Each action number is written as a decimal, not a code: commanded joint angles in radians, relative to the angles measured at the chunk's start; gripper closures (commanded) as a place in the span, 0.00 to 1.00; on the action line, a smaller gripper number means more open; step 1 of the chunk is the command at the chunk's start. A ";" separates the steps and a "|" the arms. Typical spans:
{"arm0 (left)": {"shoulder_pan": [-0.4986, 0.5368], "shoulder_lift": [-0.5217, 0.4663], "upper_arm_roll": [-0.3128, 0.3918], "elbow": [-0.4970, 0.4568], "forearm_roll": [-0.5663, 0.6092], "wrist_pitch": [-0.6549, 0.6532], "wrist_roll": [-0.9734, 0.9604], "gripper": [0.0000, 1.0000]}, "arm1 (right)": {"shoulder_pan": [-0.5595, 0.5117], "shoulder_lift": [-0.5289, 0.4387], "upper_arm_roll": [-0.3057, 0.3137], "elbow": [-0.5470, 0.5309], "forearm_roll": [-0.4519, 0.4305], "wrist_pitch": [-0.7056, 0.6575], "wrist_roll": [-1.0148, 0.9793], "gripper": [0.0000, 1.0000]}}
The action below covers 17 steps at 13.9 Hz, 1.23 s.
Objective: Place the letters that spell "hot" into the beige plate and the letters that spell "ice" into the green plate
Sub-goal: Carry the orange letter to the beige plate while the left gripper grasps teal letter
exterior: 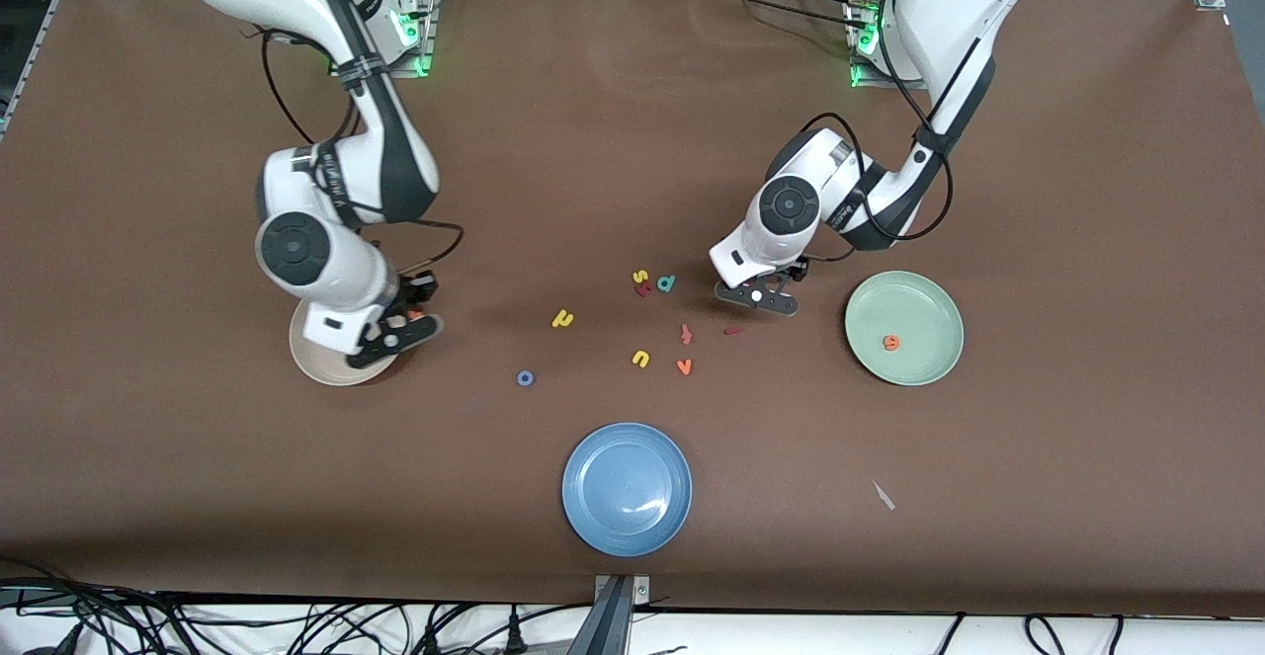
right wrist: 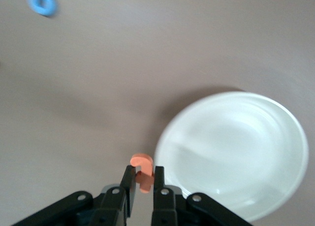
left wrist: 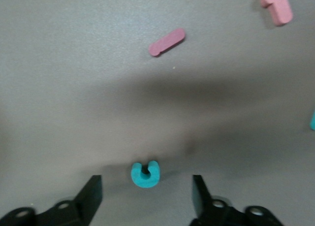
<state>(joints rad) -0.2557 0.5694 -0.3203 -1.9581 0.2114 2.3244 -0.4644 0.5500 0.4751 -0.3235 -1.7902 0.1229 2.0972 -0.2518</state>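
Observation:
My right gripper [exterior: 403, 327] hangs over the edge of the beige plate [exterior: 314, 363], shut on the orange "t" [right wrist: 144, 174]; the plate [right wrist: 236, 152] lies just beside it. My left gripper [left wrist: 146, 196] is low over the table with its fingers open on either side of the teal "c" [left wrist: 145, 174], not touching it. The dark red "i" [exterior: 732, 331] lies close by, also seen as the "i" [left wrist: 167, 42]. The orange "e" [exterior: 891, 343] lies in the green plate [exterior: 919, 304]. The yellow "h" [exterior: 562, 318] and blue "o" [exterior: 525, 377] lie on the table.
A blue plate [exterior: 627, 488] sits nearest the front camera. Loose letters lie mid-table: a yellow "u" [exterior: 640, 359], an orange "v" [exterior: 684, 367], a red "f" [exterior: 686, 334], a yellow "s" [exterior: 640, 277] and a teal "d" [exterior: 666, 284].

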 commanded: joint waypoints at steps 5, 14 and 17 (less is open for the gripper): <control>0.006 0.024 -0.002 -0.007 0.042 0.035 -0.034 0.43 | 0.001 -0.075 -0.098 -0.236 0.067 0.249 -0.101 1.00; 0.036 -0.034 0.004 0.024 0.042 -0.006 0.025 1.00 | -0.082 -0.053 -0.097 -0.167 0.250 0.104 -0.098 0.00; 0.113 -0.078 0.009 0.080 0.040 -0.147 0.211 1.00 | -0.087 -0.049 -0.095 -0.160 0.251 0.109 -0.089 0.00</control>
<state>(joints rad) -0.1965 0.5420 -0.3114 -1.8936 0.2213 2.2477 -0.3582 0.4721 0.4313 -0.4294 -1.9544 0.3497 2.2180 -0.3299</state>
